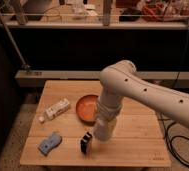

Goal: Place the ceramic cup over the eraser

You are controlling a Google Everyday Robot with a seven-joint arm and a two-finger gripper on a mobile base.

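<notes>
A plain off-white tapered ceramic cup (103,133) is seen at the low end of the white robot arm (138,92), where the gripper (106,126) is lowered over the front part of the light wooden table (133,145). Gripper and cup are merged in outline, so whether the cup is clasped or released cannot be told. The small black rectangular eraser (86,142) is stood upright on the table just beside the cup, on its left as seen by the camera, and is not covered by it. The two do not touch. A wide shallow orange bowl (86,106) is placed just behind them. A whitish oblong box (57,108) and a light-blue wavy flat piece (49,143) are laid farther left.
</notes>
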